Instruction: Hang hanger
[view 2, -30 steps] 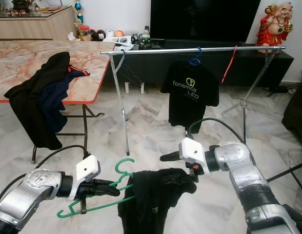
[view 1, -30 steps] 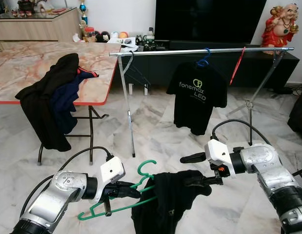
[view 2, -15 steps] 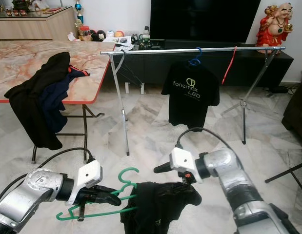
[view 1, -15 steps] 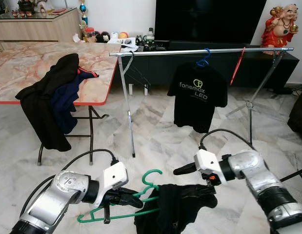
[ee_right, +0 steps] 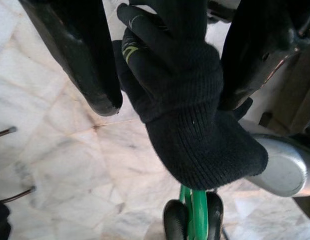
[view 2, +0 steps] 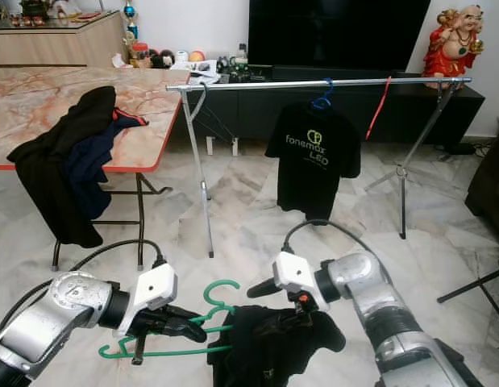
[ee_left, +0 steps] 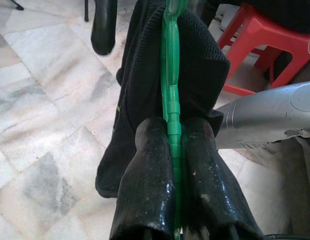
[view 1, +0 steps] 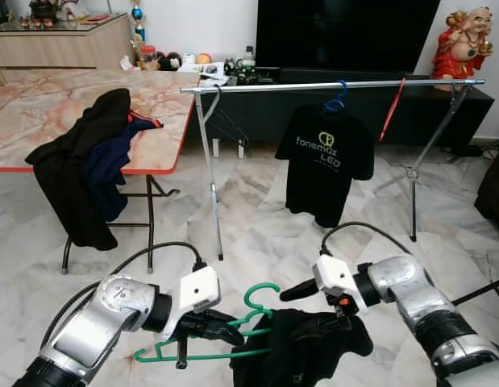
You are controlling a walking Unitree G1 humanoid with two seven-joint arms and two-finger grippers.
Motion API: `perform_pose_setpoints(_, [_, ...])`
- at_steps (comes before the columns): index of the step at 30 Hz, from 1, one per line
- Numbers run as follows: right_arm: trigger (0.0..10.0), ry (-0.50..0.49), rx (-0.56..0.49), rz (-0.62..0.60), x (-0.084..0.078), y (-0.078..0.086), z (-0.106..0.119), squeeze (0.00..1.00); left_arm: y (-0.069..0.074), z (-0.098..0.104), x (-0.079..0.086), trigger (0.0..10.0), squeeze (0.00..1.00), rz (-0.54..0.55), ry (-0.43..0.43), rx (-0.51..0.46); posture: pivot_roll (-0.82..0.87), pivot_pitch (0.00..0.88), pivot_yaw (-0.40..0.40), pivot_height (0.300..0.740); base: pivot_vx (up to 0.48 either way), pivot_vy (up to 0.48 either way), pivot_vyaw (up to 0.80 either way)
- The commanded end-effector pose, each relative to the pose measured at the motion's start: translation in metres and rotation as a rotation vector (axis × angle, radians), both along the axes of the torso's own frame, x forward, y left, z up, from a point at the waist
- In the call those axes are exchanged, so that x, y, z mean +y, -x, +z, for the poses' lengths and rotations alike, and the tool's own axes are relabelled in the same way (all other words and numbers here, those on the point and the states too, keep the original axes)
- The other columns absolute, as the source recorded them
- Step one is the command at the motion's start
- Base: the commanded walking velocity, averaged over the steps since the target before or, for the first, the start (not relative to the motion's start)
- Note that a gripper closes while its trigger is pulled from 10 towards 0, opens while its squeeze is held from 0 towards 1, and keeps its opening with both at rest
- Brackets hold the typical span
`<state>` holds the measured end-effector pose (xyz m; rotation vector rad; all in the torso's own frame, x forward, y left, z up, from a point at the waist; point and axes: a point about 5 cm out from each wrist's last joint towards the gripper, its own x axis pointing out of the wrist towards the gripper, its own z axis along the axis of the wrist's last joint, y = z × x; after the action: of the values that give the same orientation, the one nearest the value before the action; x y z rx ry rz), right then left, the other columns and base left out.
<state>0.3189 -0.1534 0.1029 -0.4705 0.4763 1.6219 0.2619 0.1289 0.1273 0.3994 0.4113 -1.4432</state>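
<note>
A green plastic hanger is held low over the floor, level, with its hook up. My left gripper is shut on its bar; the left wrist view has both fingers pinching the green strip. A black knit garment is draped over the hanger's right end. My right gripper is at the garment's top, open, with the ribbed edge between its fingers, touching one and apart from the other. Beyond stands the metal clothes rail.
On the rail hang a black printed T-shirt on a blue hanger and a bare red hanger. A marble-top folding table with dark clothes draped over its edge stands left. A red stool is close behind me.
My right gripper has moved left and lower, toward the hanger. My left gripper has carried the hanger to the right, and the garment now sits bunched between the two grippers.
</note>
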Motion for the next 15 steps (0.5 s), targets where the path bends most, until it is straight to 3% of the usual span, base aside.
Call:
perform_pose_setpoints(1, [10.0, 0.013, 0.003, 0.024, 0.001, 0.0009, -0.0009, 0.0, -0.0023, 0.0132, -0.0057, 10.0, 0.0, -0.038, 0.012, -0.051, 0.17, 0.0, -0.04, 0.74, 0.0, 0.0, 0.0])
perform_pose_setpoints(7, [10.0, 0.014, 0.015, 0.033, 0.005, 0.0022, -0.0047, 0.0, -0.0028, 0.0142, -0.0069, 10.0, 0.0, -0.044, 0.01, -0.049, 0.17, 0.0, -0.043, 0.74, 0.0, 0.0, 0.0])
perform_pose_setpoints(8, [7.8, 0.013, 0.015, 0.031, 0.0057, 0.0019, -0.0048, 0.0, -0.0031, 0.0142, -0.0072, 10.0, 0.0, -0.043, 0.01, -0.049, 0.17, 0.0, -0.043, 0.74, 0.0, 0.0, 0.0])
perform_pose_setpoints(9, [7.8, 0.013, 0.015, 0.031, 0.0057, 0.0019, -0.0048, 0.0, -0.0031, 0.0142, -0.0072, 10.0, 0.0, -0.043, 0.01, -0.049, 0.17, 0.0, -0.043, 0.74, 0.0, 0.0, 0.0])
perform_pose_setpoints(10, [0.0, 0.015, 0.019, 0.029, 0.0071, 0.0018, -0.006, 0.0, -0.0037, 0.0142, -0.0075, 10.0, 0.0, -0.042, 0.009, -0.05, 0.17, 0.0, -0.043, 0.74, 0.0, 0.0, 0.0])
perform_pose_setpoints(15, [0.0, 0.017, 0.022, 0.026, 0.0097, 0.0025, -0.0087, 0.0, -0.0059, 0.0148, -0.0073, 10.0, 0.0, -0.031, 0.009, -0.055, 0.18, 0.002, -0.045, 0.74, 0.0, 0.0, 0.0])
